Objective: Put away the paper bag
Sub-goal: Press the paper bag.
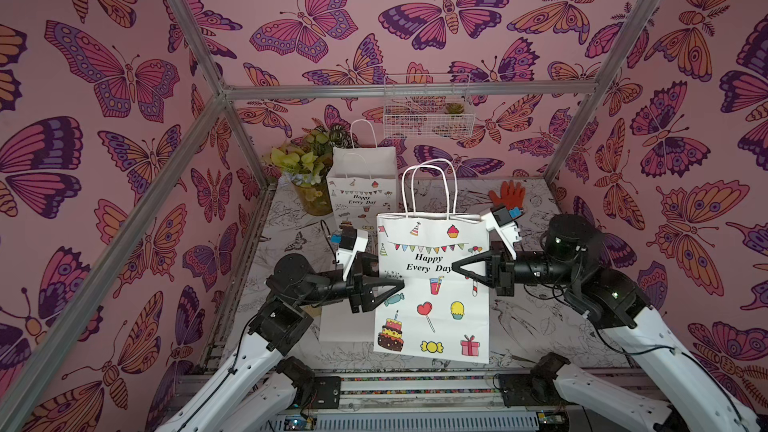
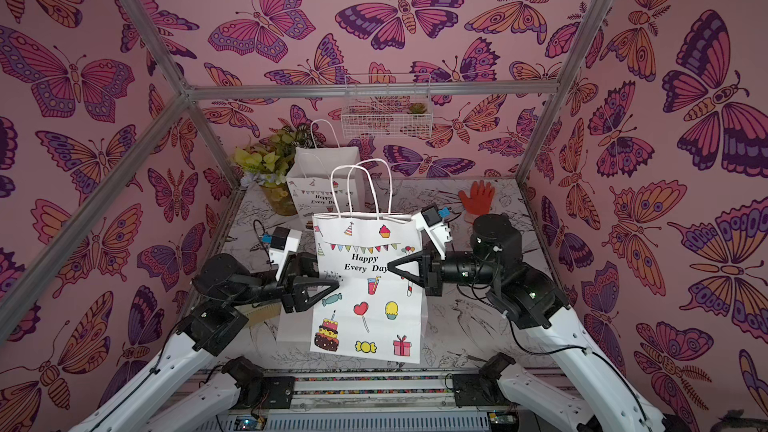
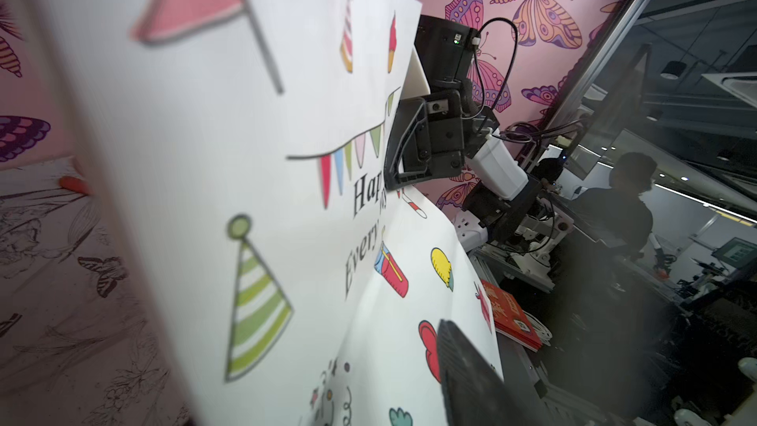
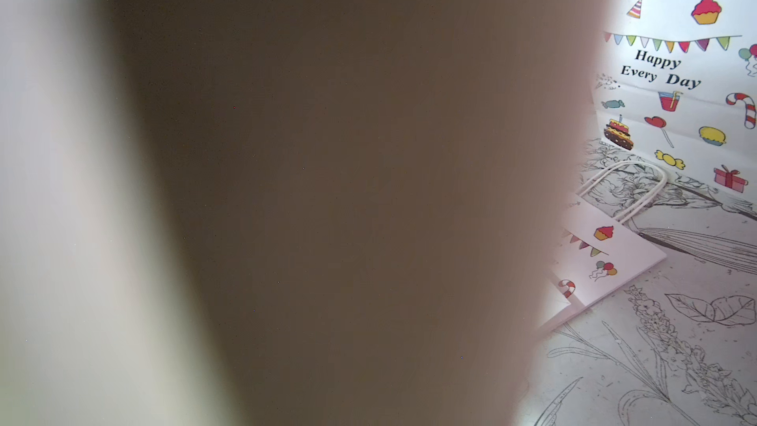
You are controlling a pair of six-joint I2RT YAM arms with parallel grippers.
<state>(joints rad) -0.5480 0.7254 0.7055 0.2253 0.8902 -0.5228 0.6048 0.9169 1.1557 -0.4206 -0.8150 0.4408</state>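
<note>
Listing by size: above the worktop (image 1: 540,326) we log the paper bag (image 1: 432,297), upright, long axis vertical, handles up, hanging centrally and well in front of the standing bag (image 1: 361,176). Right hand (image 1: 455,265), reaching in level from its side, is clamped on the bag's right edge. Left hand (image 1: 400,284), at the left edge, appears to have its jaws parted, so we judge the right one alone carries it.

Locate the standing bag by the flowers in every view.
Top view: back bag, back left, behind the held bag, beside the flowers.
Top view: same spot.
Left wrist: not in it.
Right wrist: upper right edge.
Shared landmark: the sketch-printed table.
</note>
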